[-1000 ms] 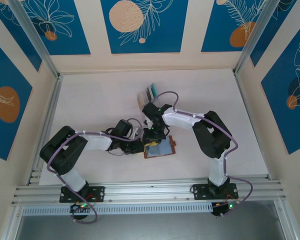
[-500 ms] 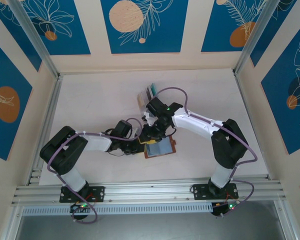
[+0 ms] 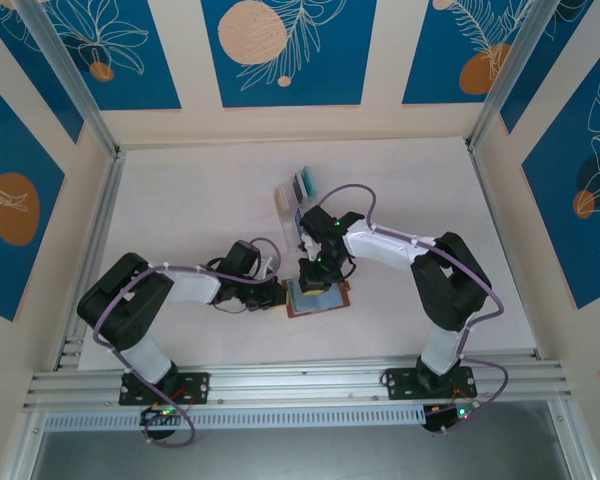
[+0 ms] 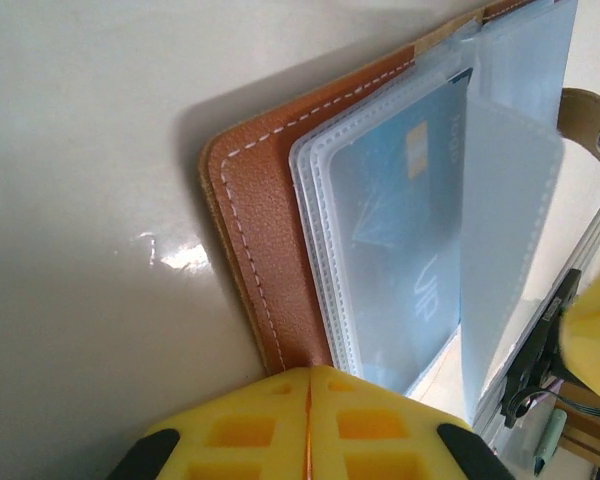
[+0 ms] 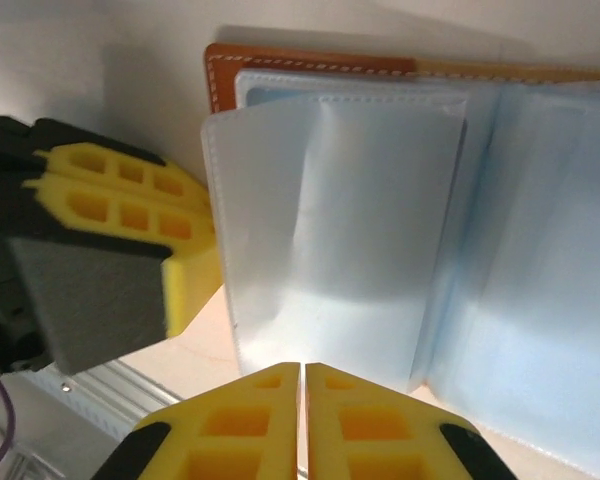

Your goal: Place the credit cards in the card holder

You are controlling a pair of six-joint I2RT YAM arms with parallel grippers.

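I see the holder (image 4: 255, 230) open mid-surface (image 4: 80, 200), a blue card (image 4: 400, 230) pocketed. Left claw (image 4: 310, 378) is closed at its leather edge, likely anchoring it. Right claw (image 5: 302, 370) is closed at a sleeve (image 5: 330, 230) rim, probably to lift it; grip unconfirmed.

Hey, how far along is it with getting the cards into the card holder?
Done: one blue card sits inside the open card holder. In hand: the left gripper is shut at the holder's edge, and the right gripper is shut at a lifted sleeve; neither holds a card. To do: more cards stand in the rack.
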